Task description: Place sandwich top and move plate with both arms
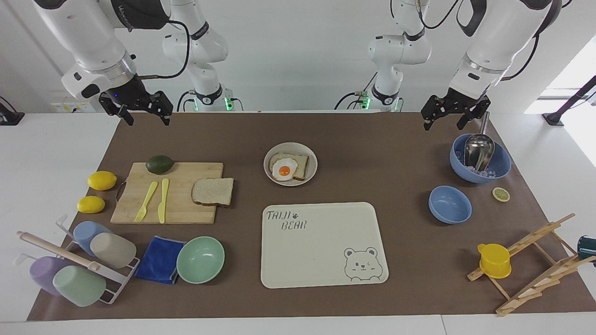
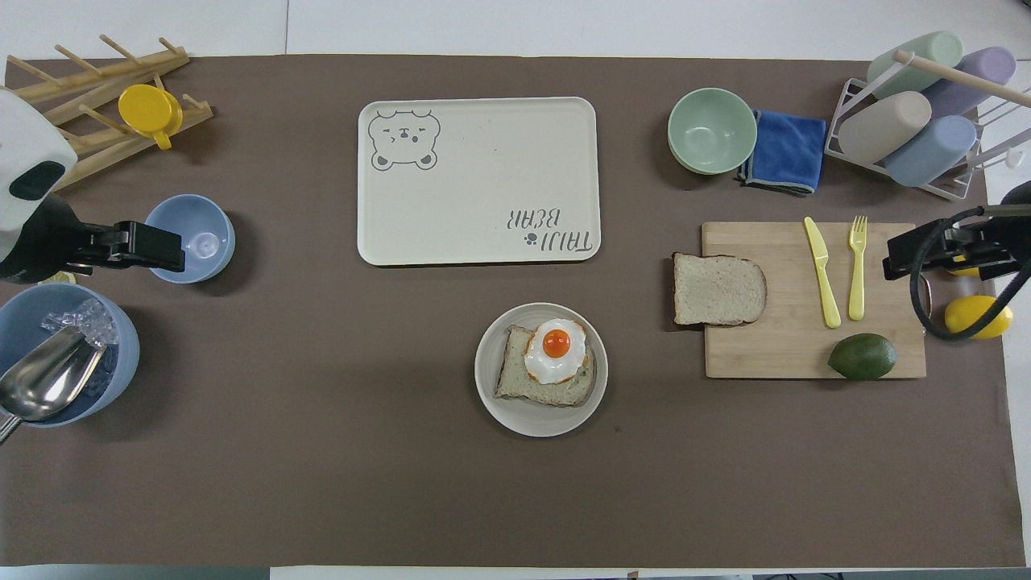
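Hung empty and wide-jawed: right gripper (image 1: 145, 113) high near the board (image 1: 167, 193), left gripper (image 1: 448, 115) above the big blue bowl (image 1: 498, 170). Lay flat on the board's edge toward the plate (image 1: 311, 174): bread top (image 1: 213, 191), likely light, soft, crushable. Best pinched gently by the overhanging crust; plate stiff, rim-gripped from both sides.

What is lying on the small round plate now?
On the plate lies a bread slice with a fried egg on top. The egg covers part of the slice, so that part is unseen. The sandwich top is not there.
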Action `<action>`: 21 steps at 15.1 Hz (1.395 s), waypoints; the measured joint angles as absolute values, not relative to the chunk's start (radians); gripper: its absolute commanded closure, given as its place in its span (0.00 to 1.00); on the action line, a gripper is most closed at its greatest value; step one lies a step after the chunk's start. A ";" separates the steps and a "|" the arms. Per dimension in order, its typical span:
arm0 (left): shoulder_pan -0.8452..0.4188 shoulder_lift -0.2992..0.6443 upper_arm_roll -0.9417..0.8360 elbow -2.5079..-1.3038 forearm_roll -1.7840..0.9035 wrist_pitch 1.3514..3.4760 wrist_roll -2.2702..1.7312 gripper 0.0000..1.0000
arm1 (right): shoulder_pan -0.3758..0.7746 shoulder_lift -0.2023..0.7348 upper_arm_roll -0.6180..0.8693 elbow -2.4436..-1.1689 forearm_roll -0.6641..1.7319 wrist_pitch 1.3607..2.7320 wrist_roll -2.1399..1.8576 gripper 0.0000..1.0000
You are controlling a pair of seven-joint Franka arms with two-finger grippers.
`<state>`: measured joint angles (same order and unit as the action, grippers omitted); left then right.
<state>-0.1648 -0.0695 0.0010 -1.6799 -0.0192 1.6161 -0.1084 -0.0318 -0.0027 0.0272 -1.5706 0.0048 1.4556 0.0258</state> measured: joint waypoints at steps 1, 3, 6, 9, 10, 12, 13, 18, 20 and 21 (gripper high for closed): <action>-0.165 -0.069 0.001 -1.680 -0.019 1.616 -0.108 0.00 | -0.032 -0.003 0.027 -1.571 0.005 1.456 0.026 0.00; -0.165 -0.069 0.001 -1.680 -0.019 1.616 -0.108 0.00 | -0.032 -0.003 0.027 -1.571 0.005 1.456 0.026 0.00; -0.165 -0.069 0.001 -1.680 -0.019 1.616 -0.108 0.00 | -0.032 -0.003 0.027 -1.571 0.005 1.455 0.026 0.00; -0.165 -0.069 0.001 -1.680 -0.019 1.616 -0.108 0.00 | -0.032 -0.003 0.027 -1.572 0.005 1.455 0.026 0.00; -0.165 -0.069 0.001 -1.680 -0.019 1.616 -0.108 0.00 | -0.032 -0.003 0.027 -1.572 0.005 1.455 0.026 0.00; -0.165 -0.069 0.001 -1.680 -0.019 1.616 -0.108 0.00 | -0.032 -0.003 0.028 -1.571 0.005 1.456 0.026 0.00; -0.165 -0.069 0.001 -1.680 -0.019 1.616 -0.108 0.00 | -0.031 -0.003 0.029 -1.570 0.005 1.456 0.026 0.00; -0.165 -0.069 0.001 -1.680 -0.019 1.616 -0.108 0.00 | -0.027 -0.003 0.031 -1.570 0.005 1.457 0.026 0.00; -0.165 -0.069 0.001 -1.680 -0.019 1.616 -0.108 0.00 | -0.023 -0.003 0.033 -1.570 0.015 1.475 0.025 0.00; -0.165 -0.069 0.001 -1.680 -0.019 1.616 -0.108 0.00 | -0.017 -0.003 0.034 -1.572 0.018 1.480 0.025 0.00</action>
